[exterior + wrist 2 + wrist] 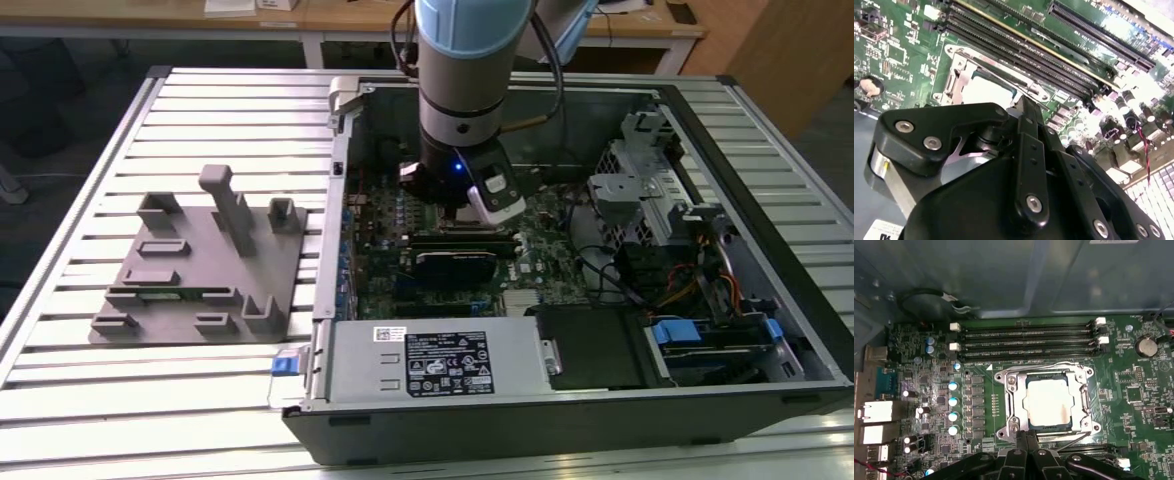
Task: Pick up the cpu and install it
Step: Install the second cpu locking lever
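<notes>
The cpu [1048, 401], a small square chip with a pale silvery top, lies flat inside the metal socket frame [1012, 390] on the green motherboard [929, 390]. In the second wrist view the cpu [985, 91] shows just beyond the fingertips. My gripper [1027, 436] hangs low over the socket's edge with its black fingers pressed together and nothing between them. The second wrist view shows the gripper [1023, 107] shut as well. In the exterior view the arm reaches down into the open computer case, and the gripper [458, 215] is over the board's middle.
Black memory slots [1026, 340] run along one side of the socket. A grey power-supply box [427, 360] fills the case's near edge. Drive cages and cables [654, 210] crowd the exterior view's right. A grey parts fixture [200, 265] stands on the slatted table at the left.
</notes>
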